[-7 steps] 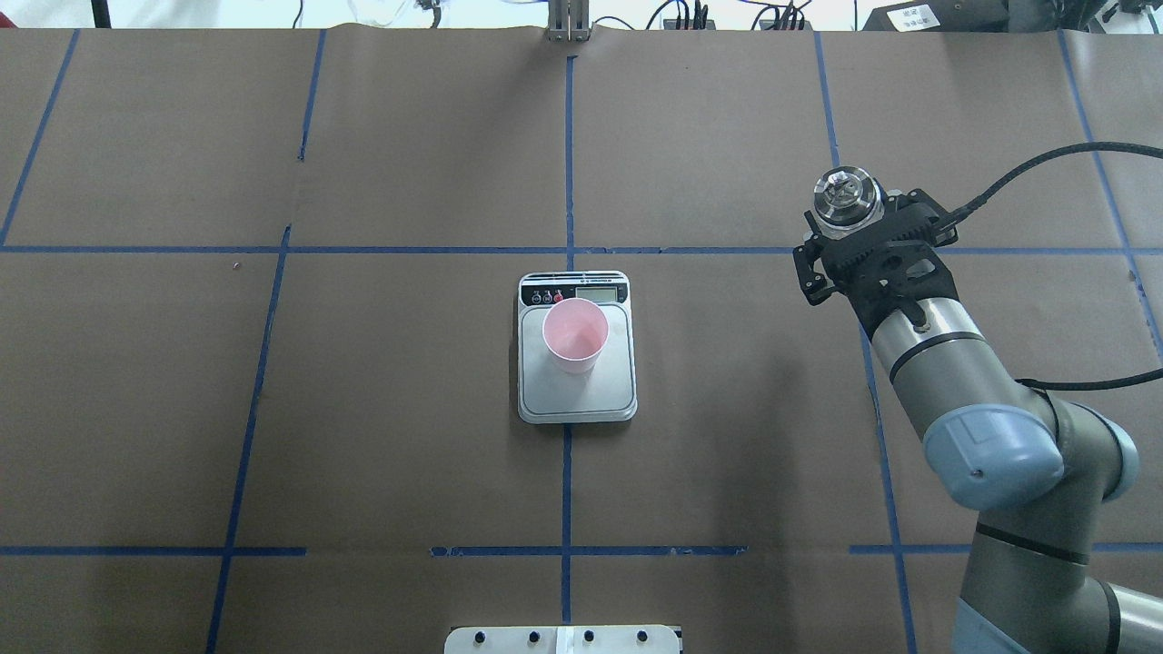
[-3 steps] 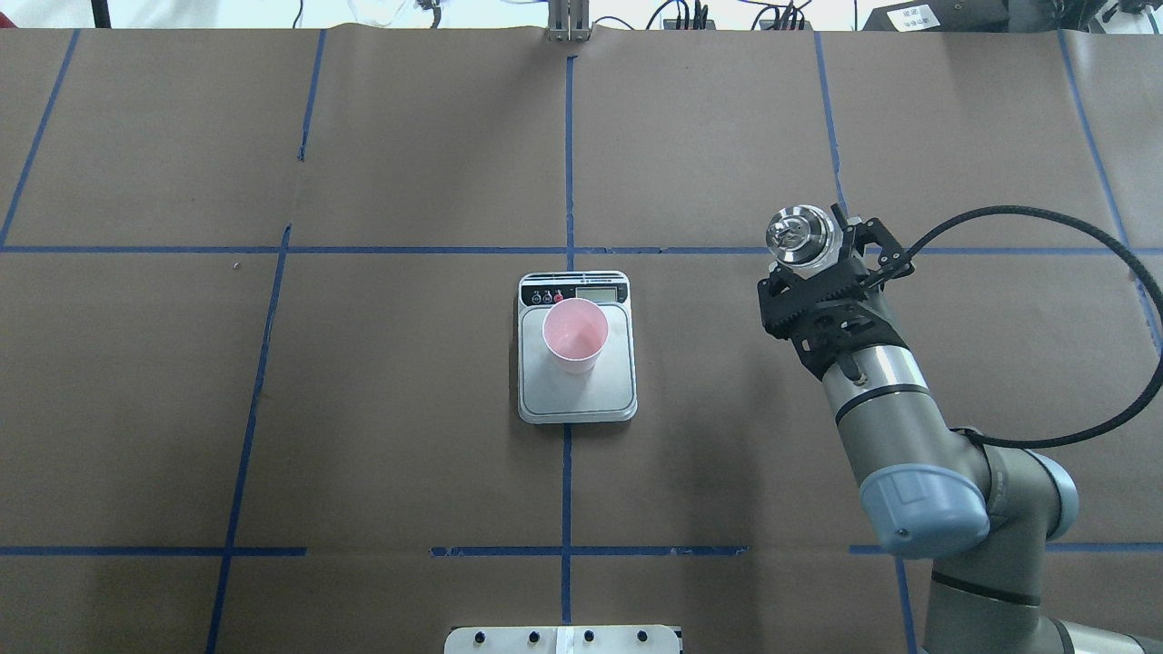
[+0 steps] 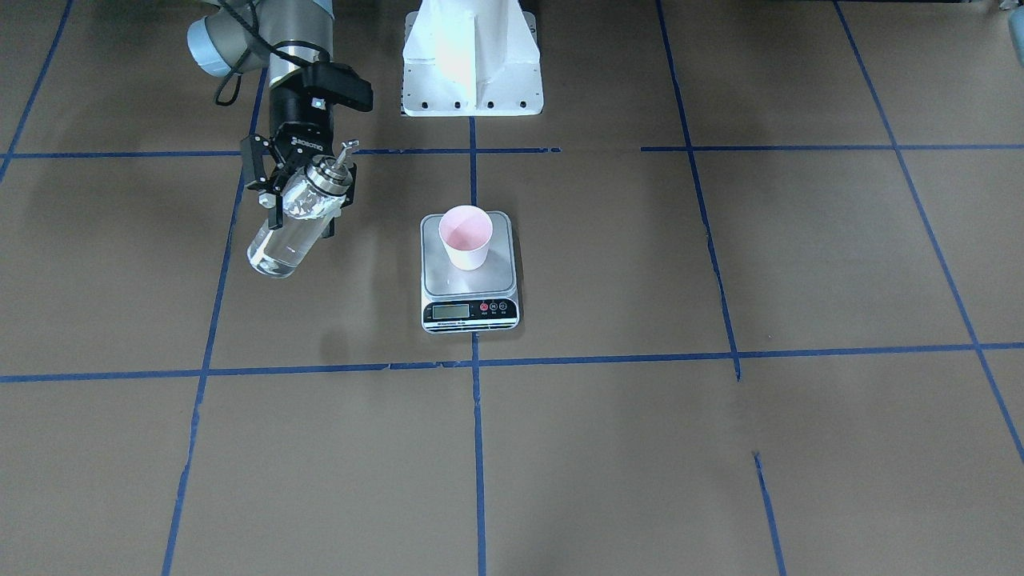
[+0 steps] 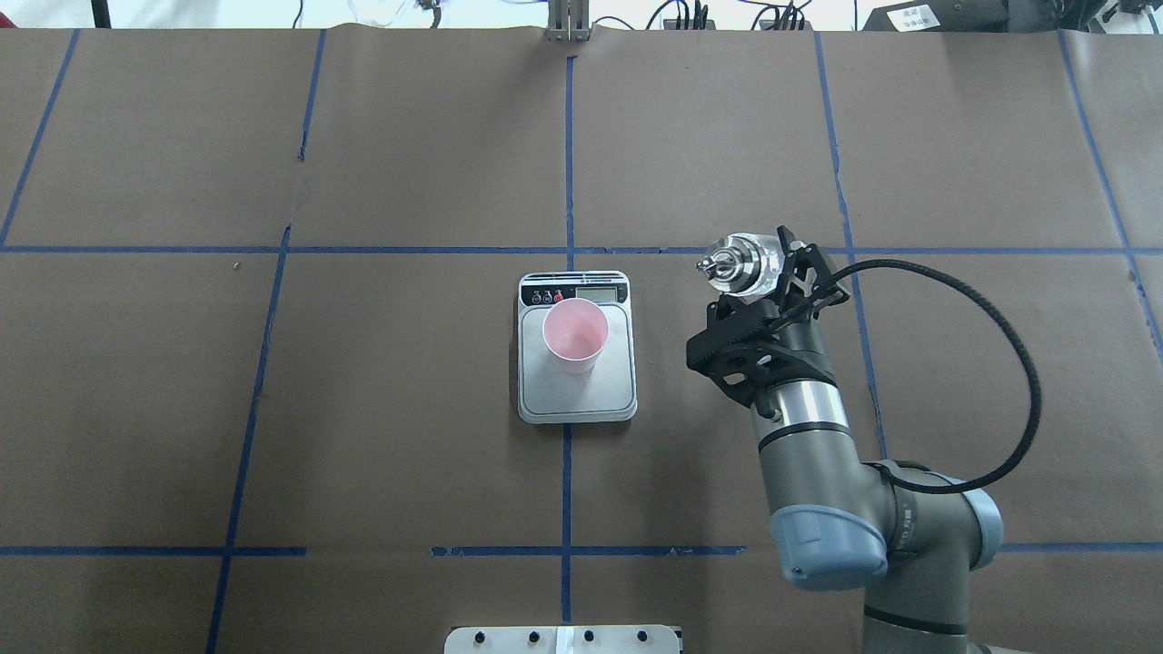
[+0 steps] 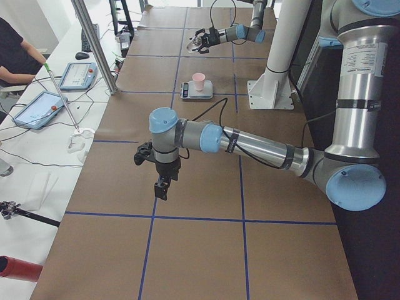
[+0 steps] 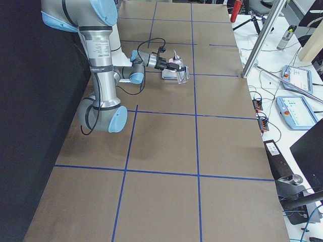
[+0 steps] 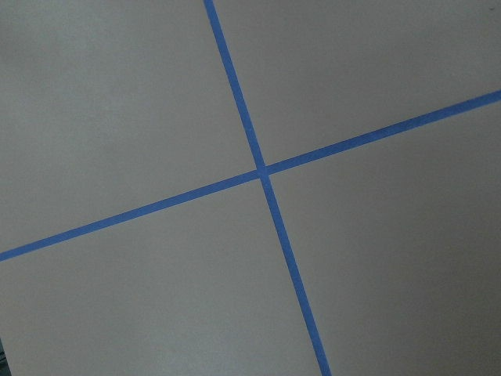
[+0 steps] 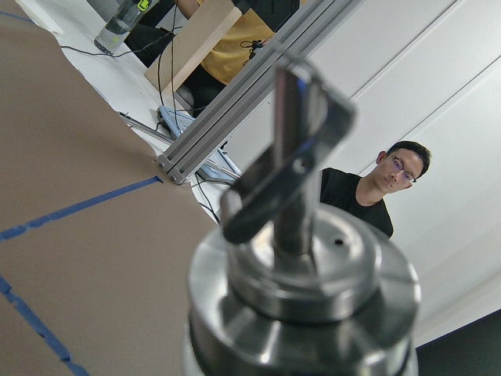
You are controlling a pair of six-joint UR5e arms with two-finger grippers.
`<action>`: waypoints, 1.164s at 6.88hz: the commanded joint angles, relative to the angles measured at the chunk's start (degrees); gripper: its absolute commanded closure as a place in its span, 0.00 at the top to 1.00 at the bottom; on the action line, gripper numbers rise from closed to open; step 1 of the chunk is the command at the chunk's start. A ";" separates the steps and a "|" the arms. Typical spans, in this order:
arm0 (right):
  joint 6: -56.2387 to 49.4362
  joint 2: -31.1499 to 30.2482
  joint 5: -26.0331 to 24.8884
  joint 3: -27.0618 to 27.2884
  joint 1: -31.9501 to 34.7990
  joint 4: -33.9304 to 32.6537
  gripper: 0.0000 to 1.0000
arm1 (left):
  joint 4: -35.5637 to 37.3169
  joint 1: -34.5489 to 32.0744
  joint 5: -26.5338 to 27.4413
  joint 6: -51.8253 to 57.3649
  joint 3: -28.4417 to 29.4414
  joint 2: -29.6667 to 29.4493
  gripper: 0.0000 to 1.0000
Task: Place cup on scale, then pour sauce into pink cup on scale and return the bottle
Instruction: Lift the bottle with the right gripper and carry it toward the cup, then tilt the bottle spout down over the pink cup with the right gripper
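Your right hand (image 4: 769,275) is clenched around the bottle (image 3: 290,228) just below its silver cap (image 4: 734,262), and it carries the bottle clear of the bench (image 4: 409,454). From the front, the bottle looks tipped, its cap leaning towards the scale and its base trailing away. The sauce (image 3: 274,256) sits low in the glass, well short of the spout, so I judge that nothing is pouring yet.

The cup (image 4: 574,336) stands upright on the scale (image 4: 618,386), on the spout side of your hand, near it but apart. The first step looks done; what you have in hand is the approach to the pour.

To do it well, bring the hand across until the spout hangs over the cup's mouth, not over its rim or the steel platform. Stay high enough that the bottle's base and your fingers pass above the cup, which is light and would topple at a touch. Roll the wrist slowly, since the liquid looks thin and would run fast through that spout. Keep the hand's weight off the scale.

Your left hand (image 5: 161,186) hangs over bare bench and blue tape (image 7: 262,170), well away from all this; I cannot tell whether it is released or clenched.
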 commanded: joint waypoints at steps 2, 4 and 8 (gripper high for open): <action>-9.08 3.02 -2.96 -2.04 -0.45 -3.88 0.00 | -3.71 -4.21 -0.04 11.38 7.78 -0.04 1.00; -9.84 6.43 -4.54 -2.05 -0.19 -13.76 0.00 | -3.99 -4.67 -0.04 12.57 7.89 0.13 1.00; -9.84 9.53 -10.51 -7.65 -0.01 -21.91 0.00 | -3.90 -4.84 0.14 12.40 7.98 0.13 1.00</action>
